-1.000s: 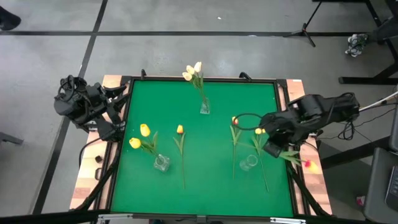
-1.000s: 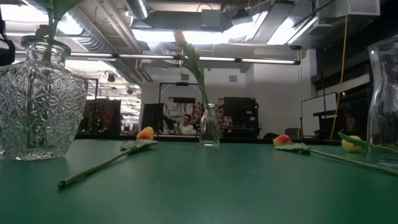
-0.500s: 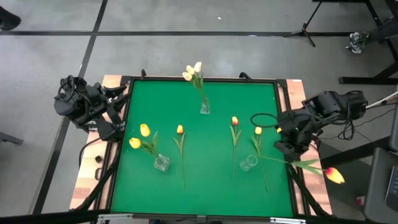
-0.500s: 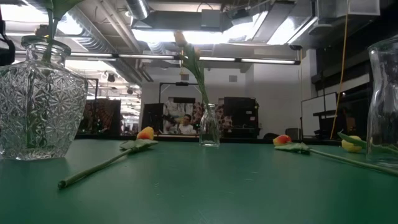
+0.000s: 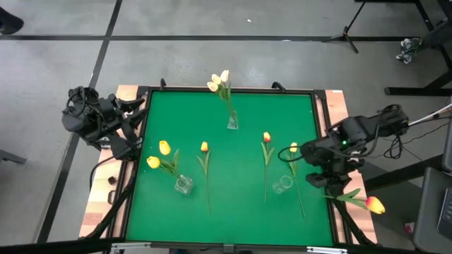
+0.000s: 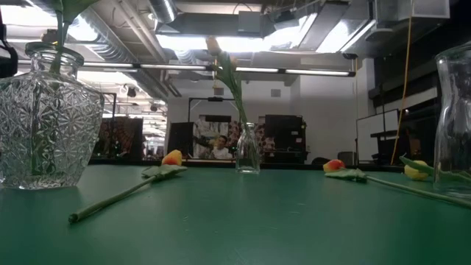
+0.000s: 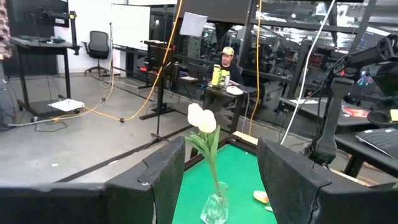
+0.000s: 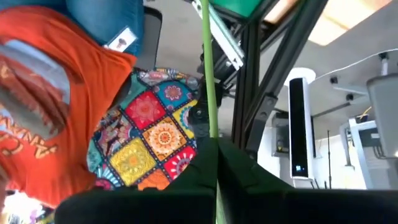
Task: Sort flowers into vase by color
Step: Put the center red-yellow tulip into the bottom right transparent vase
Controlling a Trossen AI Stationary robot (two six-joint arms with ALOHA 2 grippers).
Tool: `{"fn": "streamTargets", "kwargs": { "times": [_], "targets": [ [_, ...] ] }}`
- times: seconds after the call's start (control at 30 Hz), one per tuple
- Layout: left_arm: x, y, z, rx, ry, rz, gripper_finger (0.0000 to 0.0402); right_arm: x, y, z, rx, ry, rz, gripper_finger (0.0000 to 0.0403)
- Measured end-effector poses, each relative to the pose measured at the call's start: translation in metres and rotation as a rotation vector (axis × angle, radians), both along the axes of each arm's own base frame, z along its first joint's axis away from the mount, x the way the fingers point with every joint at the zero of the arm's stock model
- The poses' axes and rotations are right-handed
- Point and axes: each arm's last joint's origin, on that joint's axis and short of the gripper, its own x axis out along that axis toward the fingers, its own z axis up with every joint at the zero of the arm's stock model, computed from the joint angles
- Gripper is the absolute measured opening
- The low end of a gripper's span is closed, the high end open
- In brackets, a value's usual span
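orange-red tulip (image 5: 375,205) gripped by stem in right gripper (image 5: 330,185) past table's right edge (image 5: 329,204); left gripper (image 7: 221,177) parked, fingers spread.

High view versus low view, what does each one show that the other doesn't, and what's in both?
Only the high view shows both arms: the right end effector holding an orange-red tulip past the table's right edge, and the left end effector waiting at the left edge. Only the low view shows the room and a person behind. Both show the white tulips in the small vase.
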Motion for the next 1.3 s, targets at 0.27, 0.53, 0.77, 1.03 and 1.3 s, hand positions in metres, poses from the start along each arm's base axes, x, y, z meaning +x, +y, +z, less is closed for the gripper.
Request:
{"fn": "streamTargets", "kwargs": {
  "times": [0.27,0.53,0.77,1.03,1.3],
  "targets": [
    [0.000,0.000,0.000,0.003,0.003,0.000,0.0196,0.015,-0.011,0.004,0.034,-0.073,-0.020,0.0000],
    [0.000,0.000,-0.002,0.018,0.015,0.000,0.0196,0.022,-0.031,0.006,0.025,-0.158,-0.074,0.0000],
    [0.000,0.000,-0.003,0.026,0.021,0.000,0.0196,0.033,-0.044,0.002,0.000,-0.219,-0.089,0.0000],
    [0.000,0.000,-0.004,0.041,0.034,-0.001,0.0196,0.035,-0.043,-0.008,0.017,-0.181,-0.080,0.0000],
    [0.000,0.000,-0.004,0.042,0.034,0.000,0.0196,0.034,-0.044,-0.008,0.010,-0.183,-0.082,0.0000]
  ]
}}
